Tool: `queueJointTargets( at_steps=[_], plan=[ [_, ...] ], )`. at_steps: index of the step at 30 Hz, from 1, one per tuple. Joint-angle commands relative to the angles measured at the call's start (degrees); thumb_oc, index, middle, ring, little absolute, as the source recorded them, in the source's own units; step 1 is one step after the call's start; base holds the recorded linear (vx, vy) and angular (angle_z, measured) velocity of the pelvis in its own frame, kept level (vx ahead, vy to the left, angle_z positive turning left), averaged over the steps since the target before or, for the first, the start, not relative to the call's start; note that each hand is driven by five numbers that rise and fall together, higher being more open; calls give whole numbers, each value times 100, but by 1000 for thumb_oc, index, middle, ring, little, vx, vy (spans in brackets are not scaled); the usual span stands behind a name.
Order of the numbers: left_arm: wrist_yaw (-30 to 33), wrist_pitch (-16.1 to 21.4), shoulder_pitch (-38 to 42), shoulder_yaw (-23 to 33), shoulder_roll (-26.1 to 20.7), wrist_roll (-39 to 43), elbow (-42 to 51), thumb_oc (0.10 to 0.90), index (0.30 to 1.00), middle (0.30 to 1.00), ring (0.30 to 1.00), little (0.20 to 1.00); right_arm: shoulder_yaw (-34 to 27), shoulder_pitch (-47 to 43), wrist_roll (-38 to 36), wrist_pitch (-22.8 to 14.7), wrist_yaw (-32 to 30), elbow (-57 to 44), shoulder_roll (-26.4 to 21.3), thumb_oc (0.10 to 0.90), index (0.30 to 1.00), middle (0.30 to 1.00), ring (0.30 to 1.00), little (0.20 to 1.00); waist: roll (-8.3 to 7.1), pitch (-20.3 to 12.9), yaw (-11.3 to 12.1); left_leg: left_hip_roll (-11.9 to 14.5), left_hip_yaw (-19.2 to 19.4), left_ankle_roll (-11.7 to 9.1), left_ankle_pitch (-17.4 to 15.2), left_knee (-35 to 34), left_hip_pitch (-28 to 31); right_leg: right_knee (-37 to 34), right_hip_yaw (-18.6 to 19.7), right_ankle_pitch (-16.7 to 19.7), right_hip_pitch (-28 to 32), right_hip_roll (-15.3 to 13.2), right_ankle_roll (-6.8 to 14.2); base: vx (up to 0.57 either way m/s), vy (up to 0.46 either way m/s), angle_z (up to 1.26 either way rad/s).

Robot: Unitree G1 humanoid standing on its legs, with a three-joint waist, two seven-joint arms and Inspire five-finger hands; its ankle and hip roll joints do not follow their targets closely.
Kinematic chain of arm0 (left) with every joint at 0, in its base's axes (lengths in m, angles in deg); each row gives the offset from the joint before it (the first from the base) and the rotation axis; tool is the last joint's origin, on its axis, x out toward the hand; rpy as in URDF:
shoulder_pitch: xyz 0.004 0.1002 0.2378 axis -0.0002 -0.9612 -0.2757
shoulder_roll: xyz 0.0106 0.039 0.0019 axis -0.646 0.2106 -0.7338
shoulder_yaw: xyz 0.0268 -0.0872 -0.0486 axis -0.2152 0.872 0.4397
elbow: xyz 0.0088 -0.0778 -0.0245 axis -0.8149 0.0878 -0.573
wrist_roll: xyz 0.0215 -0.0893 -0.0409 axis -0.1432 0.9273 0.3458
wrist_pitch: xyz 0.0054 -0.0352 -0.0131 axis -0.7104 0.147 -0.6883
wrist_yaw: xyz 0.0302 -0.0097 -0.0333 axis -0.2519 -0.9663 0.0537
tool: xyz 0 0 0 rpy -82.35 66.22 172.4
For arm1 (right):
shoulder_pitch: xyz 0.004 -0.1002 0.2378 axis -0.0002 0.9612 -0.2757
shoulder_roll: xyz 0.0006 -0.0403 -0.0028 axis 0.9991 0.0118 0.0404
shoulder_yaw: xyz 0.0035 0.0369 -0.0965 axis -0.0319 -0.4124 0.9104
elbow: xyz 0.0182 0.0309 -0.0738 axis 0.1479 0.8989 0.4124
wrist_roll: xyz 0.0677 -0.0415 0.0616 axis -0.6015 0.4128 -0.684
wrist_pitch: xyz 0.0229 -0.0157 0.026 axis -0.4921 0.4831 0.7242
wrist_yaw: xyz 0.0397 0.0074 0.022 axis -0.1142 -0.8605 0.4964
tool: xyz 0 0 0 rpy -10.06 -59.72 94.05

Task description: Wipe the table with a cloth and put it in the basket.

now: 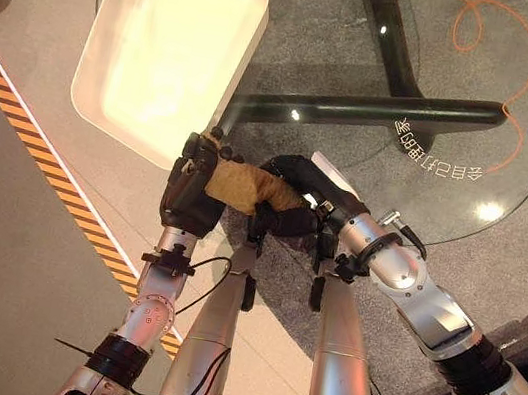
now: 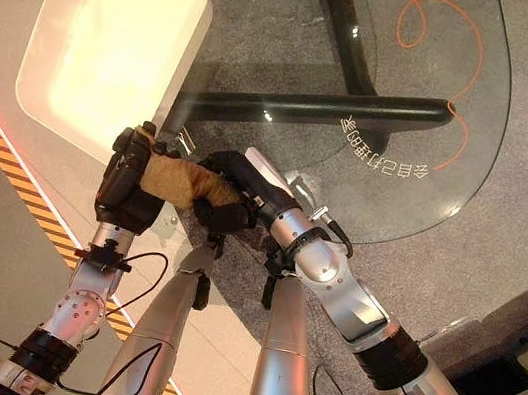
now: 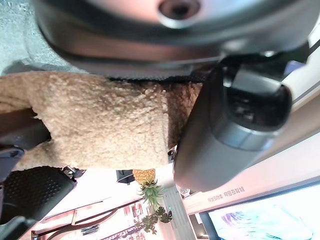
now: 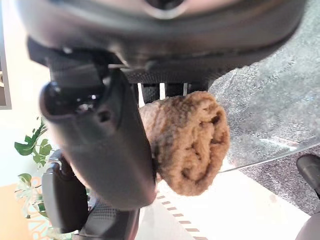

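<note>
Cloth: I see the tan, nubbly cloth [image 1: 246,186] bunched into a thick roll and strung between my two hands, at the near edge of the glass table.
Left hand: my left hand [image 1: 192,184] is curled round one end of the cloth; in its wrist view the cloth [image 3: 100,120] sits pressed against the palm with the thumb [image 3: 235,130] folded across it.
Right hand: my right hand [image 1: 296,201] clamps the other end, fingers wrapped under the roll; its wrist view shows the rolled end [image 4: 187,142] bulging out past the thumb [image 4: 107,145].
Table: a round glass table [image 1: 519,129] on a dark base bar [image 1: 380,108], with grey carpet showing through it.
Basket: the white, shallow basket [image 1: 96,78] stands on the table's left part, just beyond my left hand, not touching the cloth as far as I can tell.
Floor: a yellow-and-black striped strip [image 1: 53,185] runs along the floor to the left.
</note>
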Motion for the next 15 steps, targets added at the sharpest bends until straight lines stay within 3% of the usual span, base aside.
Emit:
queueJointTargets(
  at_steps=[1,7,15],
  plan=[
    [-520,379,26,153,-150,-11,1066,100,300,300,300,200,-48,-42,-46,-417,-228,-374,251,800,900,900,900,900,70,-152,90,-80,125,124,-247,183,136,-678,339,614,66,342,83,0,0,0],
    [-543,567,-18,300,-131,4,1068,100,300,300,300,200,-215,91,-79,-448,-342,-305,234,800,900,900,900,900,71,-152,68,-83,135,122,-260,185,158,-674,353,617,68,356,82,0,0,0],
    [-498,1305,13,687,-218,-167,1135,100,300,300,300,200,-515,305,-183,-447,-324,-272,223,800,900,900,900,900,113,-152,14,-73,175,94,-282,203,236,-612,383,564,117,380,66,3,8,0]
  ],
)
